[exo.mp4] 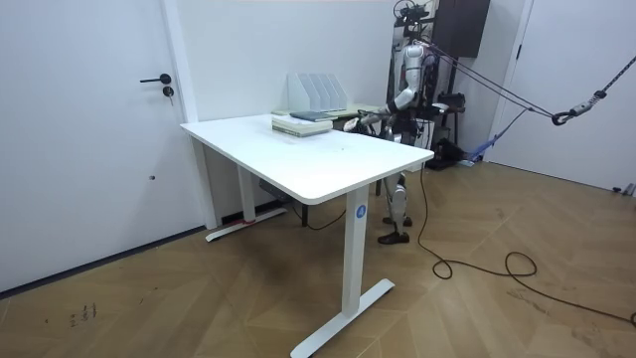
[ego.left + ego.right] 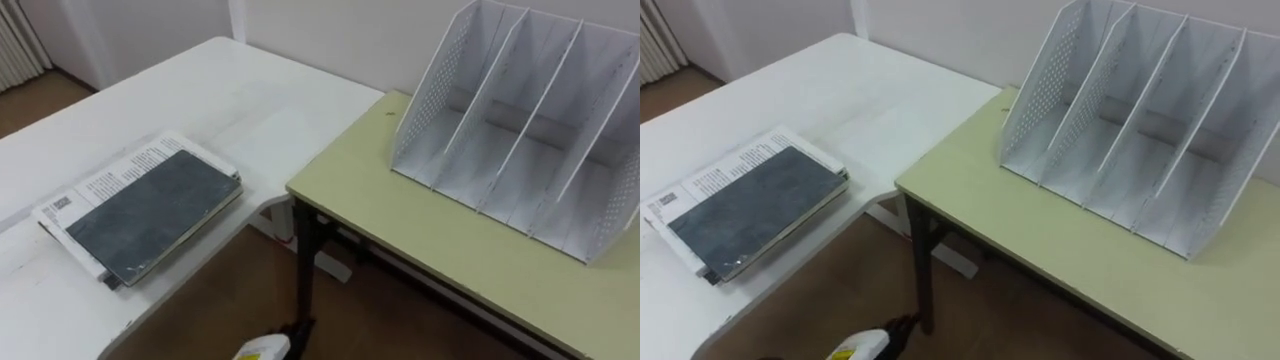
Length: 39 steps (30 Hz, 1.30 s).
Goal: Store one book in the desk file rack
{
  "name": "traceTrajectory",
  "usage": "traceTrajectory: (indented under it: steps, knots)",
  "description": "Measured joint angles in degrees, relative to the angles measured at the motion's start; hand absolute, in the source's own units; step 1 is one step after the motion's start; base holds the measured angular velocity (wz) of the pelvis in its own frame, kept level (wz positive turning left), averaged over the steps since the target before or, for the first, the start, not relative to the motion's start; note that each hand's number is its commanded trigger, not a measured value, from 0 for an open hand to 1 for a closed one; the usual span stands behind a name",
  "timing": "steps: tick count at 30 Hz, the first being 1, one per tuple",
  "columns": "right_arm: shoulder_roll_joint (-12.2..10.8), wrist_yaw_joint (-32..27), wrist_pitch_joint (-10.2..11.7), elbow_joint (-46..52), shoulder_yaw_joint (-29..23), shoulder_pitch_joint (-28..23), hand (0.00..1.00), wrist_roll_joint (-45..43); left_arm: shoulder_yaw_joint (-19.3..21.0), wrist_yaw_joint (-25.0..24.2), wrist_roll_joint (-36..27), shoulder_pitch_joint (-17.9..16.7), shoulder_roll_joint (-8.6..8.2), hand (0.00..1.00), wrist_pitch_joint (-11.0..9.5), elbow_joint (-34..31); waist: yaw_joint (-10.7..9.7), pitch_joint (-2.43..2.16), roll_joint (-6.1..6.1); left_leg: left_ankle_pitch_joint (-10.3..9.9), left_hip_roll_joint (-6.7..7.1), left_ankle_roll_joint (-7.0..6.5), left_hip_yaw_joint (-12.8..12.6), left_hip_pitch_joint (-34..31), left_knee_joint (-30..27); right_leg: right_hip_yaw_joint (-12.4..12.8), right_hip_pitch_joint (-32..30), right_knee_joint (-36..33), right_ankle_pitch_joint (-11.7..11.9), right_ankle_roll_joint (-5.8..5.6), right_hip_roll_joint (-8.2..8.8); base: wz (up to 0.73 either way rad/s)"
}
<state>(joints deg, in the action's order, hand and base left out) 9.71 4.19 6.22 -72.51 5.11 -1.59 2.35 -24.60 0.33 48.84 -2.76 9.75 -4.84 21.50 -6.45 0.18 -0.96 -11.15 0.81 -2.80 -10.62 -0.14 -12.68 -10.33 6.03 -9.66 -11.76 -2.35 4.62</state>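
Book (image 2: pixel 150 215) at file rack's (image 2: pixel 520 130) nine o'clock; your left hand's (image 1: pixel 355 120) state: open. Loose hold could drop it.

The book (image 2: pixel 150 215) has a dark grey matt cover, faintly mottled like cloth, and under it lies printed white paper (image 2: pixel 105 178). The white table (image 2: pixel 230 100) and green desk (image 2: pixel 400 235) look like smooth, matt laminate. The file rack (image 2: pixel 520 120) is matt white with perforated side walls, metal or plastic. The wood floor (image 1: pixel 199 308) has a soft sheen.
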Motion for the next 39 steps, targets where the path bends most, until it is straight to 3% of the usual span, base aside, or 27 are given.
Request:
traceTrajectory:
  steps: [3,6,18,27,31,36,39]
  knots:
    - [0.27,0.61,0.01,-0.08,-0.06,0.02,0.00,0.16,-0.26,0.03,1.57,-0.03,0.41,0.00,-0.38,-3.47,-0.14,-0.01,0.47,0.01,0.01,0.01,0.29,0.16,-0.06,-0.40,0.40,0.17,0.00,0.00,-0.01,0.06]
    - [0.32,0.70,-0.02,-0.50,-0.14,0.02,0.00,1.05,0.27,0.58,3.78,0.06,2.16,0.00,-0.82,-13.90,0.11,0.04,0.45,0.05,0.03,0.06,1.00,-0.52,-0.04,-1.05,0.36,0.46,0.04,0.07,-0.07,0.11]
    - [0.29,-0.68,-0.16,-1.74,0.36,0.06,0.00,1.96,4.34,8.23,8.25,0.57,3.71,0.00,-1.49,-27.07,0.64,-0.09,0.54,0.14,0.16,0.21,2.12,-0.56,-0.25,-2.51,0.98,1.01,0.08,0.12,-0.12,0.05]
    - [-0.25,-1.55,-0.21,-1.73,0.37,-0.45,0.00,1.61,8.34,11.32,11.11,0.33,3.78,0.00,-1.65,-27.27,2.59,-0.40,0.00,0.16,0.10,0.28,2.94,-1.37,-1.03,-4.40,0.92,1.00,0.12,0.18,-0.17,0.05]
    - [-0.18,-1.49,-1.40,-1.64,0.34,-0.57,0.00,1.81,10.33,11.48,11.74,-0.05,4.67,0.00,-1.56,-27.26,3.75,-0.53,-0.08,0.16,0.12,0.28,3.12,-1.34,-1.21,-4.65,1.22,0.99,0.17,0.25,-0.17,0.00]
    - [0.05,-1.47,-2.18,-1.61,0.22,-0.37,0.00,1.85,13.01,12.60,11.71,-1.18,4.69,0.00,-0.42,-27.09,3.81,-0.63,0.44,0.16,0.12,0.28,3.22,-1.35,-1.15,-4.75,1.53,0.99,0.18,0.27,-0.17,0.00]
    - [0.48,-1.52,-2.39,-1.77,0.07,-0.45,0.00,2.04,13.32,12.95,11.69,-3.52,4.71,0.00,0.25,-27.05,3.70,-0.39,1.02,0.16,0.13,0.28,3.28,-1.32,-1.25,-4.78,1.73,1.02,0.18,0.27,-0.18,0.00]
